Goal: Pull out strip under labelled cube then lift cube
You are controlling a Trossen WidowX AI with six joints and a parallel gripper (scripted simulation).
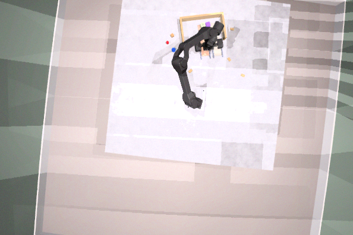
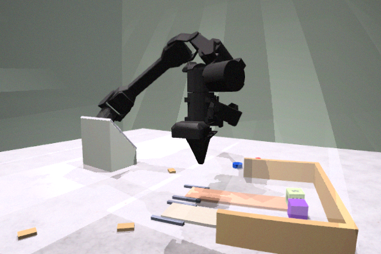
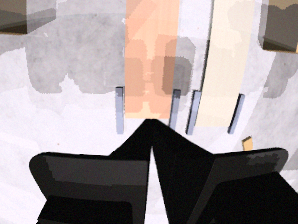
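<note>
The labelled cube [image 1: 202, 25] [image 2: 294, 194] is pale green with dark marks and sits at the far end of the orange strip [image 1: 205, 53] [image 2: 237, 198] [image 3: 150, 50]. A purple cube [image 1: 207, 24] [image 2: 297, 209] stands close beside it. The cream strip [image 1: 217, 52] [image 2: 192, 214] [image 3: 227, 65] lies parallel, to the right in the wrist view. My gripper [image 2: 201, 163] [image 3: 150, 124] is shut and empty, pointing down above the table. In the wrist view its tips appear just at the orange strip's near end. Both cubes are outside the wrist view.
A three-sided wooden wall [image 1: 202, 16] [image 2: 285, 231] surrounds the cubes, open toward the arm's base. Short dark rails [image 2: 167, 220] [image 3: 120, 110] flank the strips' near ends. A blue disc [image 1: 173, 50] [image 2: 237, 165], a red piece [image 1: 167, 42] and several small wooden blocks [image 1: 190, 70] [image 2: 126, 227] lie around.
</note>
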